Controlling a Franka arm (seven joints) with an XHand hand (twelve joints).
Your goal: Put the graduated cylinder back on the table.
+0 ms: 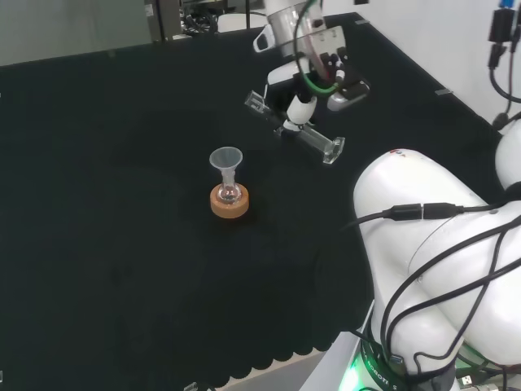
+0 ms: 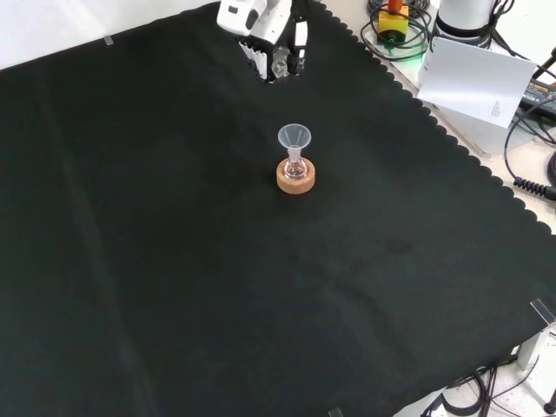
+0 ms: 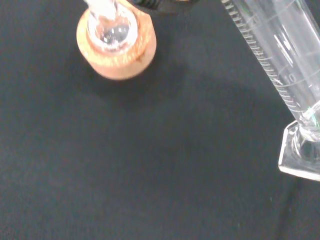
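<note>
The clear graduated cylinder point(image 1: 295, 125) is held tilted well above the cloth, its mouth toward the head view's left and its flat foot point(image 1: 334, 150) lower at the right. The hand point(image 1: 308, 96) has its fingers curled round the cylinder's middle. In the front view the hand point(image 2: 261, 26) and the cylinder point(image 2: 280, 64) are at the top, beyond the flask. In the wrist view the cylinder point(image 3: 277, 65) slants across, with printed marks and its foot point(image 3: 300, 155) over bare cloth.
A small round flask with a clear funnel point(image 1: 226, 160) in its neck stands on a cork ring point(image 1: 229, 202) mid-cloth, also seen as the cork ring point(image 2: 295, 176) and cork ring point(image 3: 116, 47). The arm's white links point(image 1: 431, 269) stand at the head view's right.
</note>
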